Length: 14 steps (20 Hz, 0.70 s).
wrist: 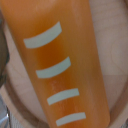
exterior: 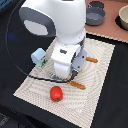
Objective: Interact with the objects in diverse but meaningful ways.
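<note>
Bread loaf [wrist: 57, 65] lying on round plate [wrist: 112, 75], filling wrist view; arm hovering low over it. Pincer state: cannot tell, fingers hidden. Tomato [exterior: 56, 93], carton [exterior: 38, 57] sitting on mat, seemingly awaiting handling.

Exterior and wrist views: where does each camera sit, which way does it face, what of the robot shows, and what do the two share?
Exterior view: off the arm, raised, looking down at the mat with tomato and carton; the white arm fills the middle, its gripper showing at the lower end.
Wrist view: on the wrist, very close on the bread loaf over the plate; no fingers clearly show.
Shared: loaf and plate; the arm hides most of them in the exterior view.
</note>
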{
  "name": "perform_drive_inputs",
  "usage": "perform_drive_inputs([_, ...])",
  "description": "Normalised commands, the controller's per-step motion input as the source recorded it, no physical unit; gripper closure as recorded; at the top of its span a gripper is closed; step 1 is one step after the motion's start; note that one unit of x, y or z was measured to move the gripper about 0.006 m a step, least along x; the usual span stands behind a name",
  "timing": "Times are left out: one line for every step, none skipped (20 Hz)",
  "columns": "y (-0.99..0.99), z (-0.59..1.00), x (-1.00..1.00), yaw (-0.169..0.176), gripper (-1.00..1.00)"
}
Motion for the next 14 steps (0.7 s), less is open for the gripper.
perform_drive_inputs([0.14, -0.12, 0.00, 0.034, -1.00])
perform_drive_inputs([0.13, -0.11, 0.00, 0.034, -1.00])
perform_drive_inputs([0.11, -0.13, 0.00, 0.034, -1.00])
perform_drive_inputs([0.09, -0.13, 0.00, 0.034, -1.00])
perform_drive_inputs([0.11, -0.13, 0.00, 0.032, -1.00])
perform_drive_inputs([0.10, -0.15, 0.00, 0.030, -1.00])
perform_drive_inputs([0.09, -0.15, 0.00, 0.028, -1.00])
perform_drive_inputs([0.08, -0.15, 0.00, 0.027, -1.00])
perform_drive_inputs([0.09, -0.15, 0.00, 0.025, -1.00])
perform_drive_inputs([0.08, -0.15, 0.00, 0.025, -1.00])
perform_drive_inputs([0.07, -0.18, 0.00, 0.025, -1.00])
perform_drive_inputs([0.07, -0.19, 0.00, 0.025, -1.00])
perform_drive_inputs([0.07, -0.23, 0.00, 0.026, -1.00])
perform_drive_inputs([0.07, -0.25, 0.00, 0.028, -1.00])
